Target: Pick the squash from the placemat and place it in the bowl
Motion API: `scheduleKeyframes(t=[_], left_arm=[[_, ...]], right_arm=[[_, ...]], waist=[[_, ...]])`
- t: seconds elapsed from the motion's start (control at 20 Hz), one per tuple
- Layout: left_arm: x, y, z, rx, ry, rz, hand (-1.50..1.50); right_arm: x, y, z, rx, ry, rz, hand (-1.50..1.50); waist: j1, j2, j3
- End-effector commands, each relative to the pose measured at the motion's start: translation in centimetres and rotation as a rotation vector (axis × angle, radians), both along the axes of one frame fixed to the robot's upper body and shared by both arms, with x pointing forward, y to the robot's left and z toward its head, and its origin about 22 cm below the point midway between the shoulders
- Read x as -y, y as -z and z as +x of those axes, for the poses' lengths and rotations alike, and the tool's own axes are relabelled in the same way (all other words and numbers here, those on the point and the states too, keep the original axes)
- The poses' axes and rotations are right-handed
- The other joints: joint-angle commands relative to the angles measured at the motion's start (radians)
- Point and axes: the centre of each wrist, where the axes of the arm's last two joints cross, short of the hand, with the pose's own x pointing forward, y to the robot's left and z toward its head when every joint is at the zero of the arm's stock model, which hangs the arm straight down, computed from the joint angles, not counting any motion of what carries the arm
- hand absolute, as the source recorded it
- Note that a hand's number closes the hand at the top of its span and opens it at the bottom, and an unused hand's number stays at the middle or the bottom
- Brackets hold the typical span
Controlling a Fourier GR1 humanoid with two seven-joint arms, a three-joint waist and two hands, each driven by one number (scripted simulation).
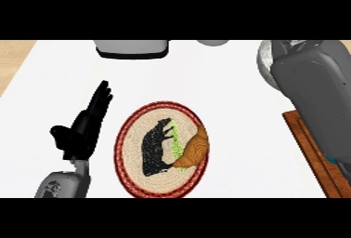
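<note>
Down on the white counter (226,93), the squash (192,151) lies on the round woven placemat (140,139), at its right edge, partly over the rim. Left of the placemat, the left hand (86,125) rests with its fingers straight, holding nothing. On the right, a grey forearm (319,97) covers the right hand, so its state cannot be told.

White counter (226,83) fills view; tan wood floor (15,53) beyond counter's left edge; wooden board (312,148) at counter's right.
</note>
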Motion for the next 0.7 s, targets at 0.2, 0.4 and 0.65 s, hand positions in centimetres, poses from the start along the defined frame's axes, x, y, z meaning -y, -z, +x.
scheduleKeyframes(t=[0.2, 0.4, 0.65], left_arm=[[0.0, -0.4, -0.3, 0.011, 0.011, -0.001, 0.00], [0.1, 2.0, 0.1, -0.002, 0.003, -0.005, 0.00], [1.6, 0.1, -0.2, 0.015, 0.020, 0.000, 0.00]], right_arm=[[6.2, 1.4, 4.0, -0.124, 0.178, -0.198, 1.50], [9.1, 4.2, 4.8, -0.145, 0.220, -0.305, 1.50], [13.6, 7.7, 6.0, -0.168, 0.284, -0.282, 1.50]], waist=[[0.012, 0.004, 0.000], [0.003, 0.006, 0.000], [0.016, 0.008, 0.001]])
